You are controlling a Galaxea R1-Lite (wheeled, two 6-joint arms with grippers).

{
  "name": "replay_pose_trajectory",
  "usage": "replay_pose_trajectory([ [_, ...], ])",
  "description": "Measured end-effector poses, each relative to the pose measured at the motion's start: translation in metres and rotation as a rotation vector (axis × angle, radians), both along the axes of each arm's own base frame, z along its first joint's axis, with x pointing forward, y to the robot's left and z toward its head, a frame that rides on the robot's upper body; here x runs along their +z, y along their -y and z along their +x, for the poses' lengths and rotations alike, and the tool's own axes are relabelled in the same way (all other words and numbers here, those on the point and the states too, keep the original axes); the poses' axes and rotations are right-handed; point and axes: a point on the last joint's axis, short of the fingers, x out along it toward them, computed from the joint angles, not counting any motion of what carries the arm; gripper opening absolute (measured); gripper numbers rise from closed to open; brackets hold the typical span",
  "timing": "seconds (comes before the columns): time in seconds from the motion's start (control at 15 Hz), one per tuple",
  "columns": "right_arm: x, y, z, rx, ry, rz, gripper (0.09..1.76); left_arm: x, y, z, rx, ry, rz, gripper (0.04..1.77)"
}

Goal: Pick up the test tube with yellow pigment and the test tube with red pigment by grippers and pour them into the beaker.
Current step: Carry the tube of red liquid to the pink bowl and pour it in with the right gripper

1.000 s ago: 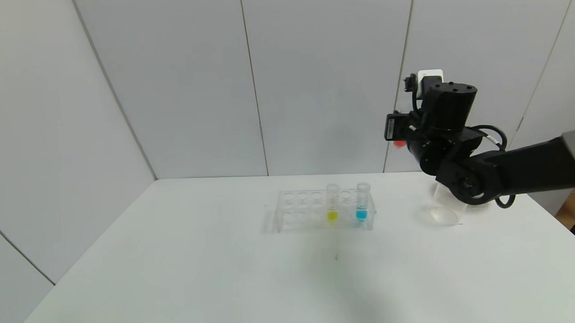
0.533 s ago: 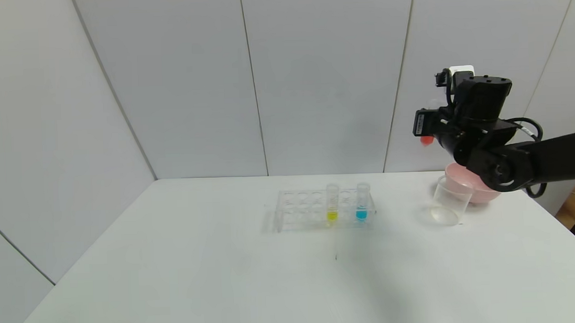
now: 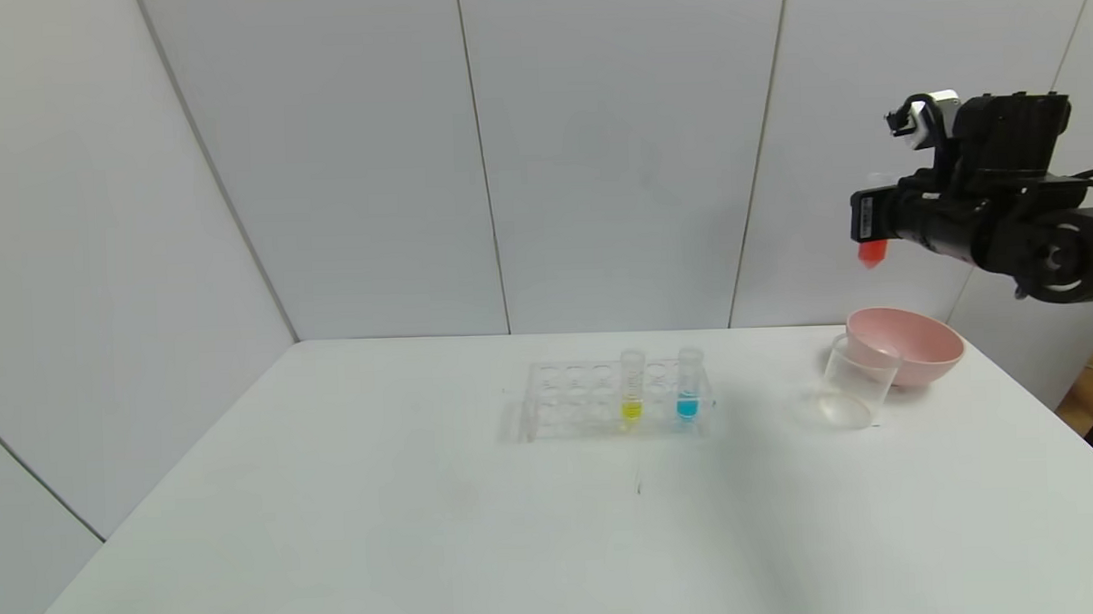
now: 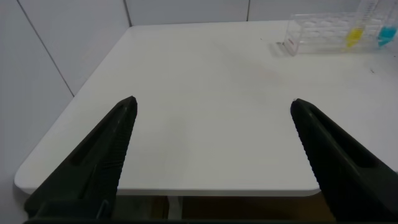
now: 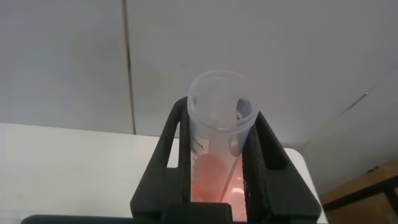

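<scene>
The white worktop (image 3: 427, 529) spreads below me. My right claw (image 3: 874, 232) hangs high at its right end, clenched on the test tube with red pigment (image 3: 871, 252), whose long axis runs upright with the red end down. The beaker (image 3: 858, 390) sits well below, a little to my left, touching the pink bowl (image 3: 916, 339). My left claw (image 4: 211, 155) idles with its jaws spread, low by the near left corner. The test tube with yellow pigment (image 3: 632, 386) waits in the rack (image 3: 568, 399).

Clear glossy plastic beaker (image 3: 851, 388) and rack (image 3: 615, 398) (smooth) on a matt white table (image 3: 427, 529).
</scene>
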Motion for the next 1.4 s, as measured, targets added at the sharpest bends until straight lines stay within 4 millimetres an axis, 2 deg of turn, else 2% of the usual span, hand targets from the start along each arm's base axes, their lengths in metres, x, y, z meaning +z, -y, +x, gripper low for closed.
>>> replay_pose_trajectory([
  [0.2, 0.013, 0.022, -0.003, 0.041, -0.049, -0.092, 0.53, 0.000, 0.000, 0.000, 0.000, 0.000, 0.000, 1.76],
  [0.47, 0.020, 0.038, -0.008, 0.108, -0.138, -0.173, 0.53, 0.000, 0.000, 0.000, 0.000, 0.000, 0.000, 1.76],
  [0.93, 0.014, 0.040, -0.016, 0.198, -0.310, -0.287, 0.53, 0.000, 0.000, 0.000, 0.000, 0.000, 0.000, 1.76],
  [1.4, 0.018, 0.038, -0.022, 0.267, -0.383, -0.339, 0.53, 0.000, 0.000, 0.000, 0.000, 0.000, 0.000, 1.76],
])
